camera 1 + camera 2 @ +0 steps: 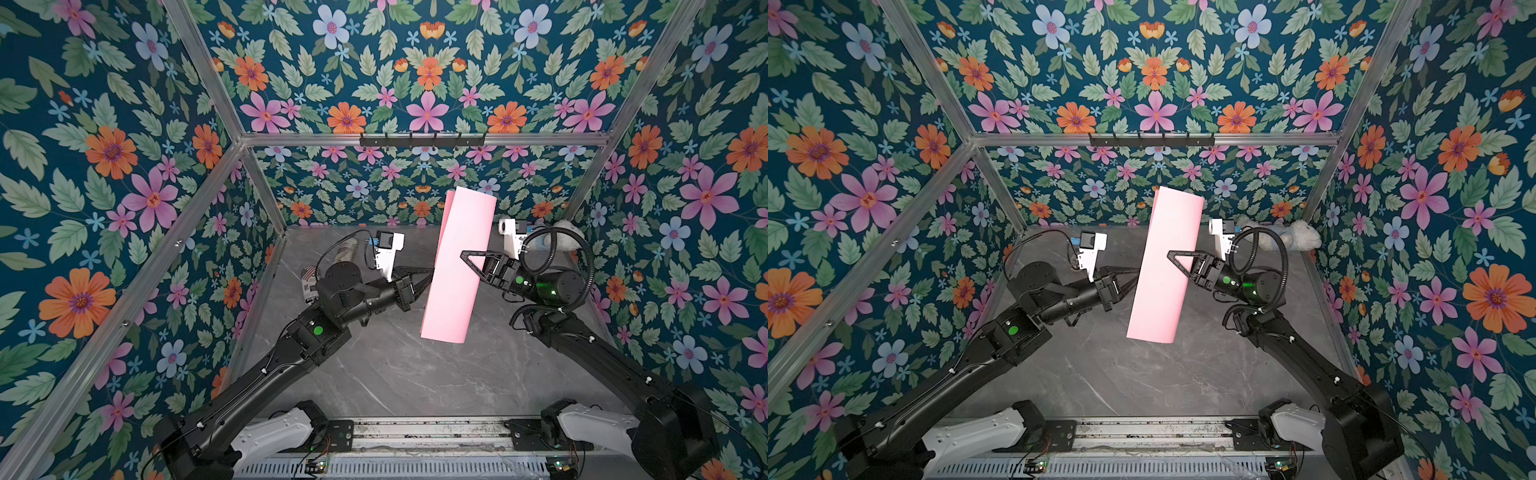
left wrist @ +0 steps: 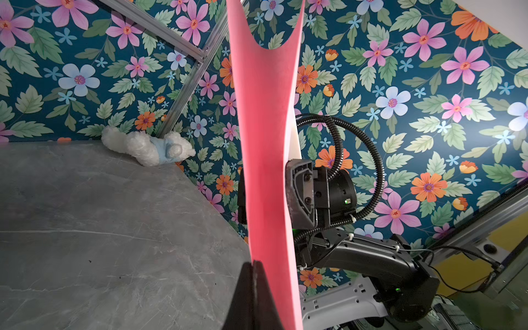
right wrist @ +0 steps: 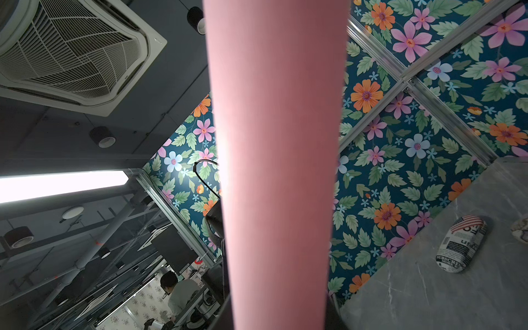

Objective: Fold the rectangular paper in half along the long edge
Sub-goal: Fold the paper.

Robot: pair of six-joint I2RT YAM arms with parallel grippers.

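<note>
The rectangular paper [image 1: 457,266] [image 1: 1163,266] is a plain pink sheet held in the air above the table, bent over on itself into a long rounded loop. My left gripper [image 1: 428,276] [image 2: 254,261] is shut on the sheet's lower long edge at its middle. My right gripper [image 1: 465,259] [image 1: 1171,255] reaches in from the opposite side. Its jaws stand on either flank of the rounded bend and touch the paper [image 3: 277,171]. One finger lies over the sheet; the sheet hides the lower one from above.
On the grey marbled table [image 1: 374,374] a white plush toy [image 1: 1291,237] [image 2: 145,148] lies in the far right corner. A newsprint-patterned object [image 1: 309,284] [image 3: 460,245] lies at the left behind my left arm. Floral walls with metal frames enclose the cell.
</note>
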